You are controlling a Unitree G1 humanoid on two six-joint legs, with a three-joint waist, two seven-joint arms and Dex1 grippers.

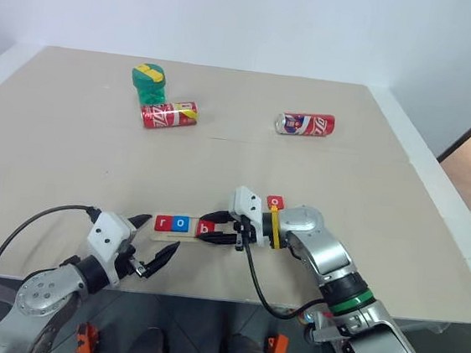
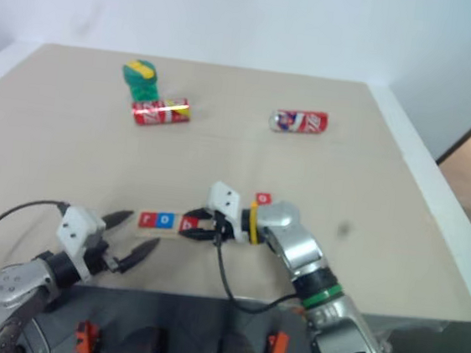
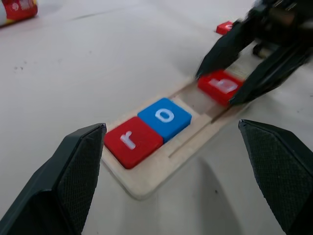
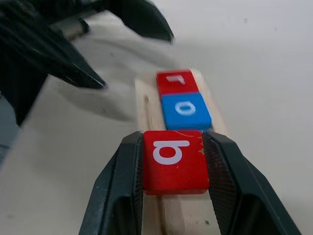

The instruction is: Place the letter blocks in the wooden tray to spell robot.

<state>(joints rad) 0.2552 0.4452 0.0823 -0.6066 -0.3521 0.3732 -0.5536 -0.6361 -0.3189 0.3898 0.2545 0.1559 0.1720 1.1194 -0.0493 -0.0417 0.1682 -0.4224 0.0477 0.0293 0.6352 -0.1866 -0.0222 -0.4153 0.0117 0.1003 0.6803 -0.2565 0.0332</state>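
Pale wood tray [image 1: 180,236] lies near the front edge of the table [image 1: 69,159], between the two grippers. Red r block [image 3: 132,141] sits at the tray's left end, blue o block [image 3: 165,118] touching it in the next slot. Right gripper [image 4: 173,161] is clamped on the red b block [image 4: 173,160], one finger on each side, block over the tray just beside the o, with a small gap. Cannot tell if b is fully seated in the groove. Left gripper [image 1: 151,242] is spread wide, holding nothing, just off the tray's left end, pointing toward it. Another red block [image 1: 276,203] lies on the table behind the right gripper. Farther back: two red cans on their sides [image 1: 169,115] [image 1: 305,124], and a green-and-yellow object [image 1: 148,82] just behind the left can.
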